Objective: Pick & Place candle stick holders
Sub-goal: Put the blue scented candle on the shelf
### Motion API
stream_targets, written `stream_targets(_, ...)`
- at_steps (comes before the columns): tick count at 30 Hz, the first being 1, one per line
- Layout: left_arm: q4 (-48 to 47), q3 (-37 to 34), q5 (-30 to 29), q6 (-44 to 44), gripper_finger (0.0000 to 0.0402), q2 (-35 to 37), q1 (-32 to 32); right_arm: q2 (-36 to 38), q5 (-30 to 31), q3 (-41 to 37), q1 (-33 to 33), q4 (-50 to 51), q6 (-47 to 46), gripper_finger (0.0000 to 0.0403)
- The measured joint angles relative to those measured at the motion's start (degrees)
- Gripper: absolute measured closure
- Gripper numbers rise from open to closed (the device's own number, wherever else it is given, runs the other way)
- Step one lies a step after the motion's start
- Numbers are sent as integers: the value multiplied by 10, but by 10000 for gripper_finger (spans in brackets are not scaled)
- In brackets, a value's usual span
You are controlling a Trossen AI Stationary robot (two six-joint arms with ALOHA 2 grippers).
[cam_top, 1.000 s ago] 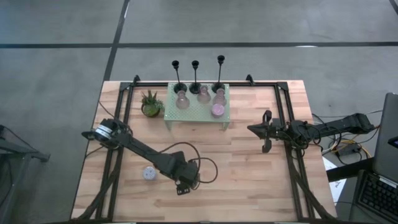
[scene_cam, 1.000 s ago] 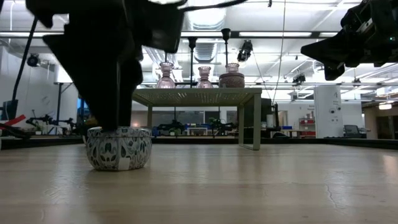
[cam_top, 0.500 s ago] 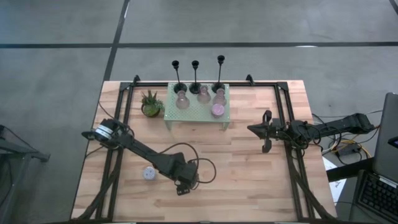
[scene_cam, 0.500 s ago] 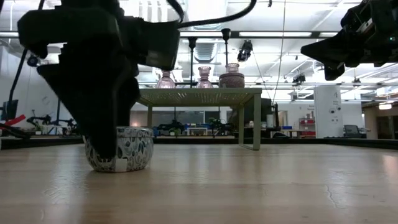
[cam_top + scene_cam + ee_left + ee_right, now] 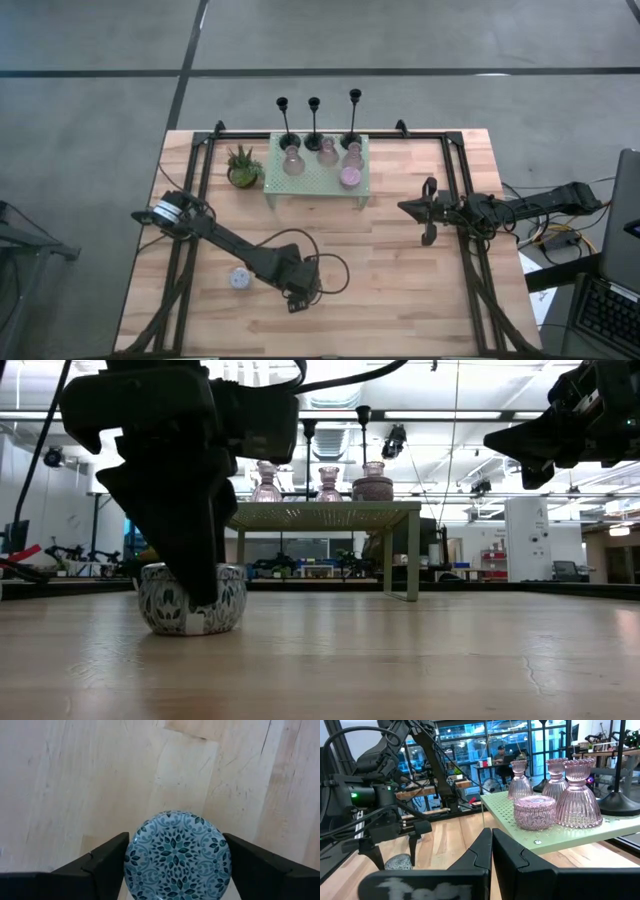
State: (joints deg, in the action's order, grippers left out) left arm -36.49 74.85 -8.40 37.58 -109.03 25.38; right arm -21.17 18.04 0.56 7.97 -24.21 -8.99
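Jaws of your left gripper (image 5: 175, 865) stand apart astride the patterned round holder (image 5: 177, 854); centre them, then squeeze gently.

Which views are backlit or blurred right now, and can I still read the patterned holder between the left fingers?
Low view: ceiling lights backlight the left gripper into a silhouette, partly hiding the patterned holder. Left wrist view: evenly lit, the holder's blue leaf pattern crisp, both fingers flanking it, no gap showing either side. Right wrist view: the near fingers are soft, the pink glass holders sharp.
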Motion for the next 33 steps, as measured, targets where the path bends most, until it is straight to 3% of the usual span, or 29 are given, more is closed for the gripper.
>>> stream_targets(12,-29,24,11,-28,97,3,-13,0,0,0,0,0,0,394)
stream_targets(23,-156,146,4,-127,94,4,-79,0,0,0,0,0,0,394)
stream_targets(33,-253,280,-47,-229,99,4,-178,0,0,0,0,0,0,394)
